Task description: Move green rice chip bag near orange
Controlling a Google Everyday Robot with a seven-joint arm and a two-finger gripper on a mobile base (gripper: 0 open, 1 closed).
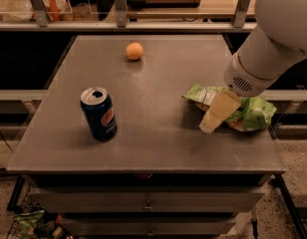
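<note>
The green rice chip bag (254, 111) lies flat at the right edge of the grey table (158, 148), light green and wrinkly with a white patch. The orange (134, 51) sits alone at the table's far middle, well away from the bag. My gripper (214, 117), cream coloured below the white arm (273, 44), hangs over the middle of the bag, its tip low by the bag's front left edge. It hides the middle of the bag. I cannot tell whether it touches the bag.
A blue soda can (99, 113) with an open top stands upright at the table's left front. A rail and shelves with clutter run behind the table's far edge. Drawers sit below the front edge.
</note>
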